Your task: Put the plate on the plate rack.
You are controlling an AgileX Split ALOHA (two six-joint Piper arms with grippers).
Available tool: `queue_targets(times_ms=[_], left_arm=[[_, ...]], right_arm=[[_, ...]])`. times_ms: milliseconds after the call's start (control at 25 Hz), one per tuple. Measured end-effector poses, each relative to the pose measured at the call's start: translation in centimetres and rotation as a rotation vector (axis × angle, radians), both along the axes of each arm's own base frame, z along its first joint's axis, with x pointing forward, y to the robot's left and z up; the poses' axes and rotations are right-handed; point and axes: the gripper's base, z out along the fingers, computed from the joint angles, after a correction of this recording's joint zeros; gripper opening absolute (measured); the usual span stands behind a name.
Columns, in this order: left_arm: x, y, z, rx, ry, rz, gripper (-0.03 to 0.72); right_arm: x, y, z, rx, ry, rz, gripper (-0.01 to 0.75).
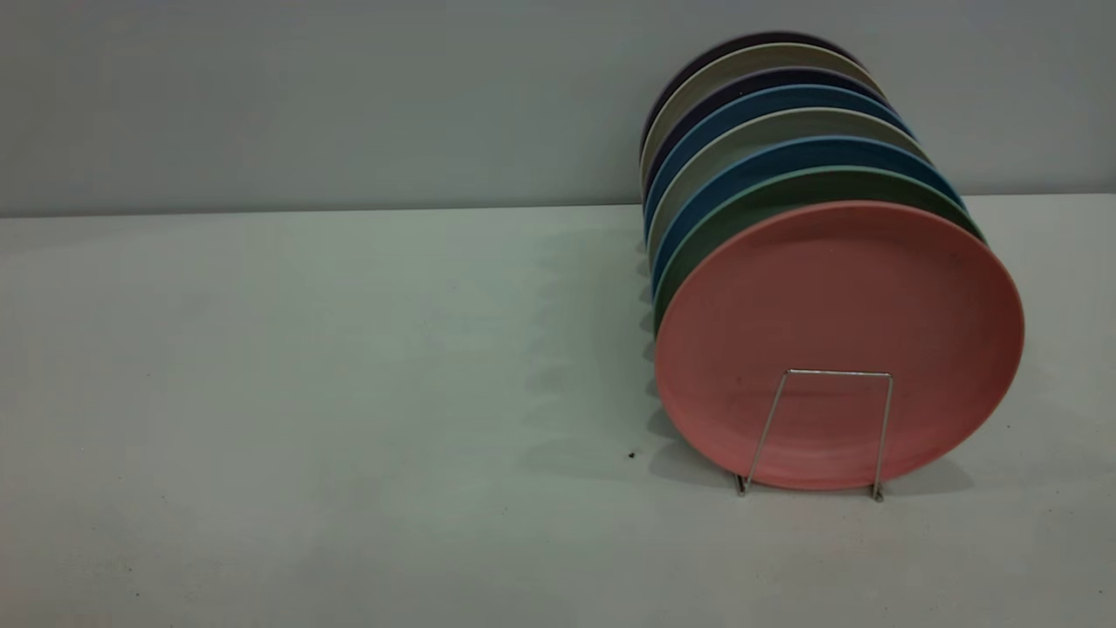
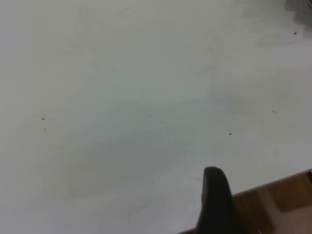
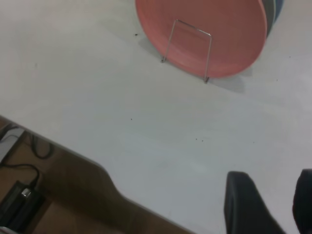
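Left gripper (image 2: 214, 204): over bare table near its edge, well apart from the rack; only one dark finger shows in the left wrist view, but it is open.
Table (image 1: 305, 392): pale grey-green; a small dark speck lies just left of the rack's foot.
Plate rack (image 1: 819, 432): thin silver wire, standing at the table's right half; its front rectangular loop rises in front of the nearest plate, far lower than the plates.
Plate (image 1: 837, 296): salmon-pink, standing on edge in the rack at the very front, leaning back against the row, behind the front loop.
Other plates (image 1: 767, 131): seven rims counted behind the pink one, front to back: green, blue, grey, blue, dark purple, grey, dark.
Right gripper (image 3: 273, 204): held above the table near its edge, facing the rack's front, apart from it; two dark fingers spread with a gap between, holding nothing.
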Motion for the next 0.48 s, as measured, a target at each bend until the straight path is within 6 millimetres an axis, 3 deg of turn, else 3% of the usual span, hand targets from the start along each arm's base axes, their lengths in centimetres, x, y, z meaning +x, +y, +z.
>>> queue_targets(times_ms=[240, 480], left_arm=[[0.0, -0.1, 0.0, 0.0, 0.0, 0.038, 0.509], [0.0, -0.3, 0.0, 0.0, 0.001, 0.153, 0.509]], right_arm=[[-0.2, 0.0, 0.0, 0.006, -0.018, -0.017, 0.262], [-1.1, -0.1, 0.0, 0.016, -0.09, -0.145, 0.262]])
